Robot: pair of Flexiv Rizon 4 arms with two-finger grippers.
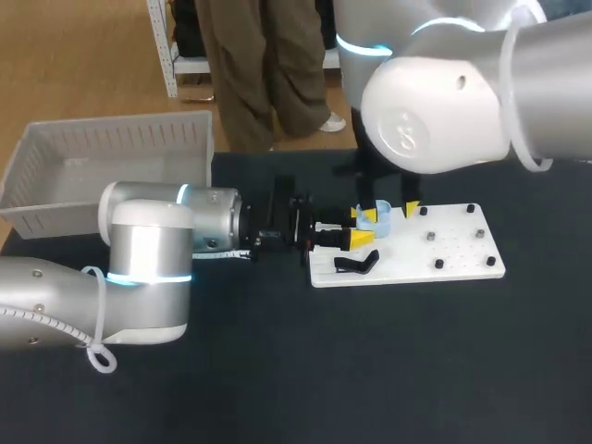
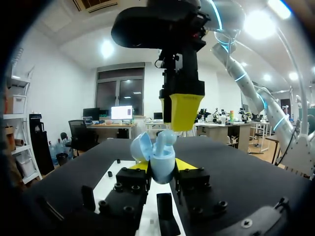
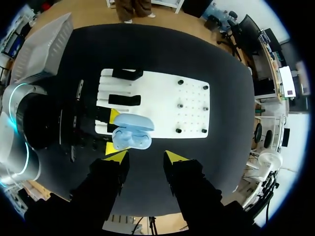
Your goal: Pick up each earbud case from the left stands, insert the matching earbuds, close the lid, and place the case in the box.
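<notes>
Head view, left to right. At the far left of the dark table (image 1: 277, 370) stands a grey box (image 1: 116, 129). The left arm (image 1: 148, 250) comes in from the near left and lies across the table toward the right. The left gripper (image 1: 358, 227) reaches over the left edge of a white board (image 1: 462, 268). Its yellow tips clasp a light-blue earbud case (image 1: 375, 219) from two sides and hold it above the board's left part. The right wrist view shows the case (image 3: 132, 133) with its lid open. Whether earbuds are seated in it cannot be told. Near the case, a black stand (image 1: 356, 264) lies on the board's near-left corner. The right arm (image 1: 444, 92) comes in from the far right. The right gripper (image 3: 146, 157) hangs just above the case, fingers spread, grasping nothing. On the board's right half stand small black pegs (image 1: 430, 237), well apart from the case.
</notes>
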